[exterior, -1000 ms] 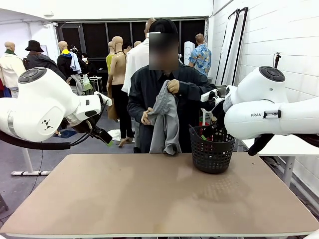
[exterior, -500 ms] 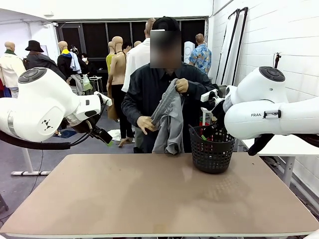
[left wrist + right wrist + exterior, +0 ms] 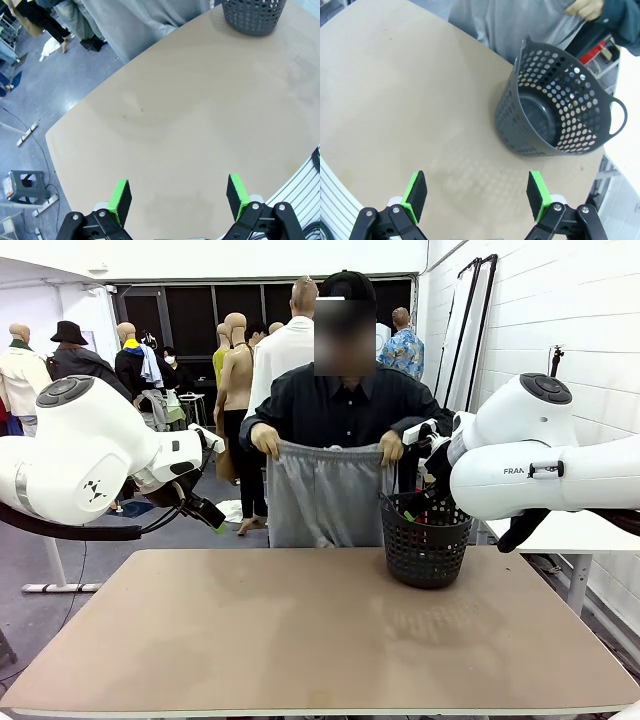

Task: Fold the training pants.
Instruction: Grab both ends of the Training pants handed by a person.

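Front view: person now holds the pants (image 3: 325,495) spread wide by the waistband, no longer bunched.
Pants: in the air behind the table (image 3: 300,640), just beside the basket (image 3: 428,545).
My left gripper (image 3: 177,197): fingers wide apart, empty.
My right gripper (image 3: 476,195): fingers wide apart, empty.
Meaning: pants look ready to lay flat; folding not begun.

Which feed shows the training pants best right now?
Front view: the training pants hang spread by the waistband between the person's hands. Both wrist views catch a patch of grey cloth at their top edge, past the table.
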Robot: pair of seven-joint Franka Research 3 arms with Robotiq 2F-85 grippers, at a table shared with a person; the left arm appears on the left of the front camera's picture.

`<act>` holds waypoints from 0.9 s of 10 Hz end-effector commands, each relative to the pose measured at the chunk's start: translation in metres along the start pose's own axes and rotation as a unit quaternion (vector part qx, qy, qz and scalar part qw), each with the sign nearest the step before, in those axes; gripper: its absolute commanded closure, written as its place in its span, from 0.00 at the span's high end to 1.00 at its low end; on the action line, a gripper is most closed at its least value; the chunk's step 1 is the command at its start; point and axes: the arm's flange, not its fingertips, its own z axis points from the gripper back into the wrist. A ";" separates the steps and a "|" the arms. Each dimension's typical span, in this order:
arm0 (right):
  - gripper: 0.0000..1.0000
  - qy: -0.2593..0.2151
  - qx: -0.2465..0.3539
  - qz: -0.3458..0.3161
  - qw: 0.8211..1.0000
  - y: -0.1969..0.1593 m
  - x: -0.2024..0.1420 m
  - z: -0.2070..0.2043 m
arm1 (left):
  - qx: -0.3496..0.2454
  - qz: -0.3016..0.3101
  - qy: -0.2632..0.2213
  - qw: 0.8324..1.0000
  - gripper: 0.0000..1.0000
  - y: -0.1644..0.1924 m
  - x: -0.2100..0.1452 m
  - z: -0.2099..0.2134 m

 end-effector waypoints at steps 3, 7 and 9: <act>1.00 0.000 0.000 0.000 1.000 0.000 0.000 0.000 | -0.001 -0.004 0.002 1.000 1.00 0.000 -0.001 -0.001; 1.00 0.000 0.000 0.000 1.000 0.000 0.000 0.000 | -0.001 -0.004 0.002 1.000 1.00 0.000 -0.001 -0.001; 1.00 0.000 0.000 0.000 1.000 0.000 0.000 0.000 | -0.001 -0.004 0.002 1.000 1.00 0.000 -0.001 -0.001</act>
